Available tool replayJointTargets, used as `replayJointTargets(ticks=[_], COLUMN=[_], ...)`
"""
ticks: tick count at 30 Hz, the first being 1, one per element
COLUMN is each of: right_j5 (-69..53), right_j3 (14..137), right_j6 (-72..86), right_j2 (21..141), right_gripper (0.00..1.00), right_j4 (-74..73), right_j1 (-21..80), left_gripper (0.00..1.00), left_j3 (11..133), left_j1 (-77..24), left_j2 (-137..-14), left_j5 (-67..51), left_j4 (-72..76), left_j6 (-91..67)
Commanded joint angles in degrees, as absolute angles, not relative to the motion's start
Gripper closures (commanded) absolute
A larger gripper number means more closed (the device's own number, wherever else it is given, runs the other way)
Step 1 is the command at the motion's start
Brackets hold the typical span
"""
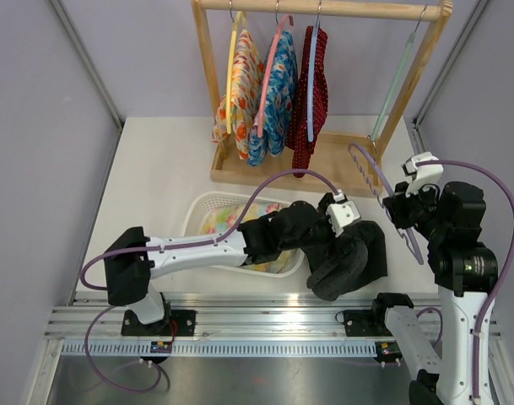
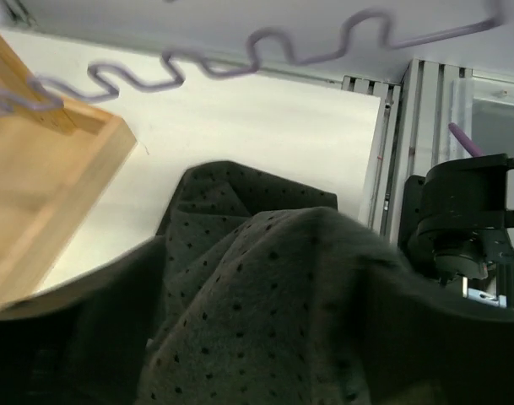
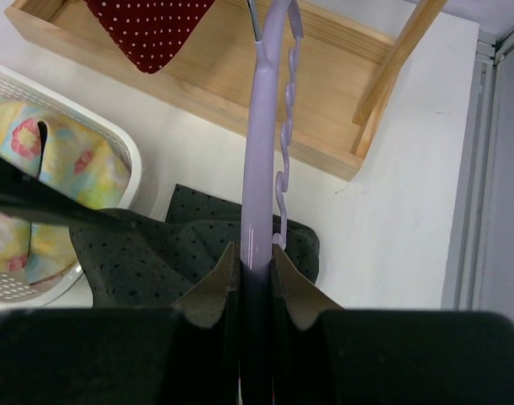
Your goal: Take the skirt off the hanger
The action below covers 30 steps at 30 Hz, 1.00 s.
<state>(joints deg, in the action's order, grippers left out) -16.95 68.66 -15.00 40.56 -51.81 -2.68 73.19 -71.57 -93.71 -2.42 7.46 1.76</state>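
The skirt (image 1: 358, 260) is dark grey with black dots and hangs from my left gripper over the table beside the basket, apart from the hanger. In the left wrist view the skirt (image 2: 273, 295) fills the lower frame between my open fingers. My left gripper (image 1: 337, 243) is opening to let go of the cloth; its jaws show wide apart. My right gripper (image 1: 398, 211) is shut on the lavender hanger (image 1: 368, 173), held bare above the table. In the right wrist view the hanger (image 3: 265, 126) runs up between my right gripper (image 3: 257, 263) pads, with the skirt (image 3: 155, 245) below it. The hanger's wavy bar (image 2: 265, 55) crosses the left wrist view.
A wooden rack (image 1: 324, 164) at the back holds a floral garment (image 1: 244, 84), a blue one (image 1: 278, 93) and a red dotted one (image 1: 311, 84), plus a bare pale hanger (image 1: 396, 80). A white basket (image 1: 208, 202) of floral clothes sits under my left arm.
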Motion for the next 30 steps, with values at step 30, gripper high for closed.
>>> replayJointTargets(ticks=[30], right_j5=[-21.2], right_j3=[99.3], right_j6=[-5.02], right_j2=[59.12], right_gripper=[1.0], right_j4=[-50.37], right_j1=[-3.08], left_gripper=[0.01], left_j3=[62.85], left_j1=[-70.93], left_j2=[-63.93], left_j5=[-0.19], left_j4=[1.6], left_j6=[11.07])
